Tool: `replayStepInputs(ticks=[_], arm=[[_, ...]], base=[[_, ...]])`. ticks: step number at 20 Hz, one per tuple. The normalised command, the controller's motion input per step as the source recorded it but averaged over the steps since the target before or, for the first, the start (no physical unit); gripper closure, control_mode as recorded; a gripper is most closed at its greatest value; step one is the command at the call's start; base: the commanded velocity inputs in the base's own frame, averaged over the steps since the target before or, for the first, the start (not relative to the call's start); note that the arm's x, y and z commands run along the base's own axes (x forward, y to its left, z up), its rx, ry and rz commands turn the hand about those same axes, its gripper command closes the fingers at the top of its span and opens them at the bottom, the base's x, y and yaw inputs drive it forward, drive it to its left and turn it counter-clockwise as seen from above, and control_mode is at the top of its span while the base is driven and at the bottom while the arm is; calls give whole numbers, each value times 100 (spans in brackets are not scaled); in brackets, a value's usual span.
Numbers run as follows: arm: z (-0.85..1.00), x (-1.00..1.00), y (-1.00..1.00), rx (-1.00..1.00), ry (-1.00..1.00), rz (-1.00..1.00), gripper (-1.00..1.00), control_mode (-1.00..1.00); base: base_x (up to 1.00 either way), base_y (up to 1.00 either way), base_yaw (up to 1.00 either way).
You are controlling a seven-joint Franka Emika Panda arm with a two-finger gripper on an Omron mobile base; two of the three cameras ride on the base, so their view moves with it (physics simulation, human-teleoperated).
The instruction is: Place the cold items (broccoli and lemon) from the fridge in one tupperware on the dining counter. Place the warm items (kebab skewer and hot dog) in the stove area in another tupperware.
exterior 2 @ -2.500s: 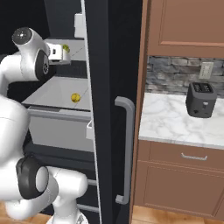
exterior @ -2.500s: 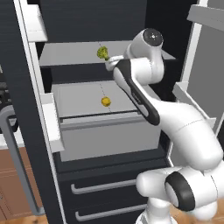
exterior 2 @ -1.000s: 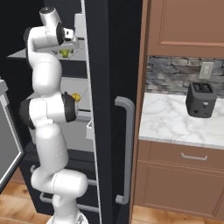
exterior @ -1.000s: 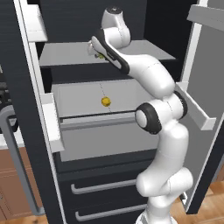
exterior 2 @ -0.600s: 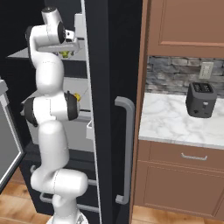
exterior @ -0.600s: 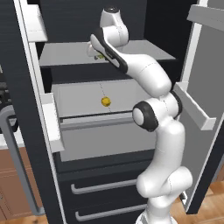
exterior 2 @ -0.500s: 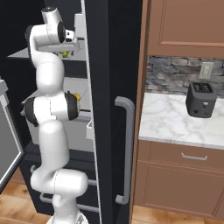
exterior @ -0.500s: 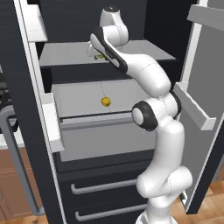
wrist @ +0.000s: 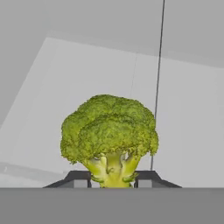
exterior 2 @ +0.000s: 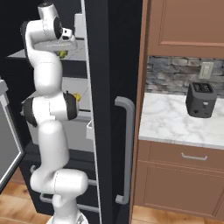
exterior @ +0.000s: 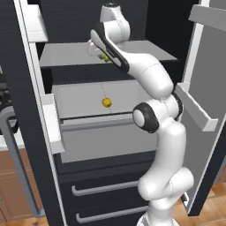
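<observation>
We're at the open fridge with the arm stretched up to the upper shelf [exterior: 145, 50]. In the hand view the broccoli [wrist: 109, 138] sits right ahead, its pale stalk between the two dark fingertips [wrist: 78, 178] of the gripper [wrist: 111, 180]. The jaws look spread either side of the stalk, but contact is cut off at the frame edge, so we can't tell if they're already pinching or just bracketing it. From the left base view the broccoli [exterior: 105, 57] is a small green patch on the shelf beside the hand. The lemon [exterior: 106, 102] lies lower, on the light lower shelf, well apart from the gripper.

Risks as we judge them — the hold is only on the stalk w/ the heavy crown above, so it could pivot or slip out on the lift. If the jaws close off-centre the broccoli may get nudged back on the shelf instead of gripped. Pulling out, the arm is folded tight btw shelf and door — a wide swing could clip the door bins [exterior: 196, 112]
</observation>
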Motion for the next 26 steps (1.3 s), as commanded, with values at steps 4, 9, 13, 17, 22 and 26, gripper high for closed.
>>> replayStepInputs(ticks=[4,9,13,17,22,26], arm=[[-44,-55,-5,5,-5,-10,100,-100],[-50,-10,0,13,-39,-7,100,-100],[0,-11,0,5,-57,0,100,-100],[0,-21,0,0,-43,0,100,-100],[11,-50,0,0,-28,-4,100,-100],[29,-95,-15,1,-19,-5,100,-100]], base=[[0,0,0],[0,0,0],[0,0,0],[0,0,0],[0,0,0],[0,0,0]])
